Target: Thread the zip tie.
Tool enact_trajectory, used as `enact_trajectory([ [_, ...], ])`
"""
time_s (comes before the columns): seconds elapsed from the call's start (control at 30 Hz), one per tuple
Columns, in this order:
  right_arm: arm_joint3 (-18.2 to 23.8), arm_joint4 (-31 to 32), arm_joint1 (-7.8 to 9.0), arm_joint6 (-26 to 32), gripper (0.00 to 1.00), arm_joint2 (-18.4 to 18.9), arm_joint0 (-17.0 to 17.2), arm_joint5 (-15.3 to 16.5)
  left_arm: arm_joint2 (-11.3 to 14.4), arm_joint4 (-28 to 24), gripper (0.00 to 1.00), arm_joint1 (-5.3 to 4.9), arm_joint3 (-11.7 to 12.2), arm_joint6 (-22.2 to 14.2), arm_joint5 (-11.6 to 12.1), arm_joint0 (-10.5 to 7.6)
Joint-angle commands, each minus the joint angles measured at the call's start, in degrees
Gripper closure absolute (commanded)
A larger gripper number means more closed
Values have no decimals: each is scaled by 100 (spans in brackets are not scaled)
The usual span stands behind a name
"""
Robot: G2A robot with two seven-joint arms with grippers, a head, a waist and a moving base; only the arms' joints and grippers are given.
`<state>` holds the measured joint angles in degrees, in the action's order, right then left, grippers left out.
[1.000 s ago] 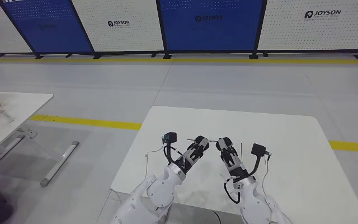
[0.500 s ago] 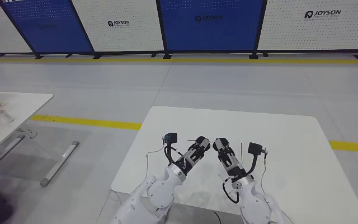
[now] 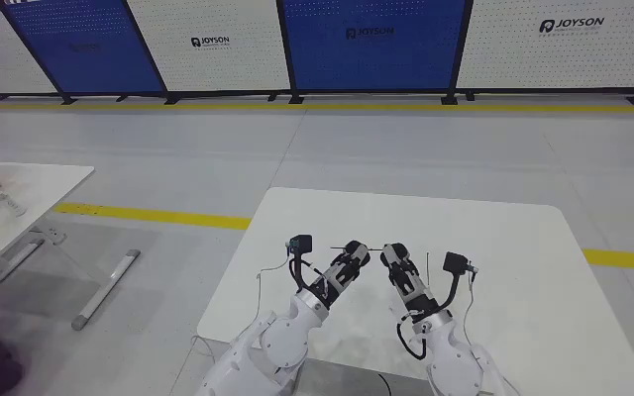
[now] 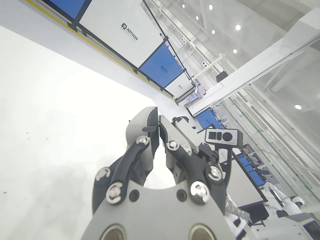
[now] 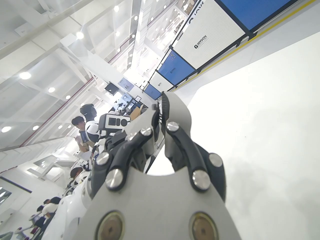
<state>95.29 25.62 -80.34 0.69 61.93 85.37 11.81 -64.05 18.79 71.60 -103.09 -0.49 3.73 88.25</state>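
Pinching the zip tie (image 4: pixel 150 127), left and right jaws hide most of it.

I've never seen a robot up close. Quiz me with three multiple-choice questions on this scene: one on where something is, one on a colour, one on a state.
1. Where are the left gripper and the right gripper?
A. over the flat white table
B. over the grey floor
C. against the blue wall panels

2. What colour is the thin plastic zip tie?
A. red
B. black
C. yellow

3. How do the left gripper's fingers stand?
A. spread wide apart
B. shut on the zip tie
C. wrapped round a cup

Answers:
1 A: the top view shows both grippers above the tabletop, tips close together.
2 B: the strip shows dark against the white table.
3 B: the left wrist view shows the strip pinched between the closed fingers.
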Motion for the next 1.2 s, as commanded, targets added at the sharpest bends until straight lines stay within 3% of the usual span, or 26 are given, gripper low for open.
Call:
enact_trajectory([
  [0.0,14,-1,2,-40,61,14,25,12,10,11,100,2,10,1,-13,-11],
  [0.1,29,32,4,-102,71,25,49,22,14,18,100,4,15,4,-23,-18],
  [0.2,43,78,5,-153,100,24,68,21,8,32,100,3,13,7,-35,-22],
  [0.93,86,368,-1,-75,100,-85,-33,-73,-9,32,100,-11,-126,-121,98,15],
  [1.17,81,96,-3,29,100,-40,-59,-33,-49,2,100,-16,-144,-130,66,15],
])
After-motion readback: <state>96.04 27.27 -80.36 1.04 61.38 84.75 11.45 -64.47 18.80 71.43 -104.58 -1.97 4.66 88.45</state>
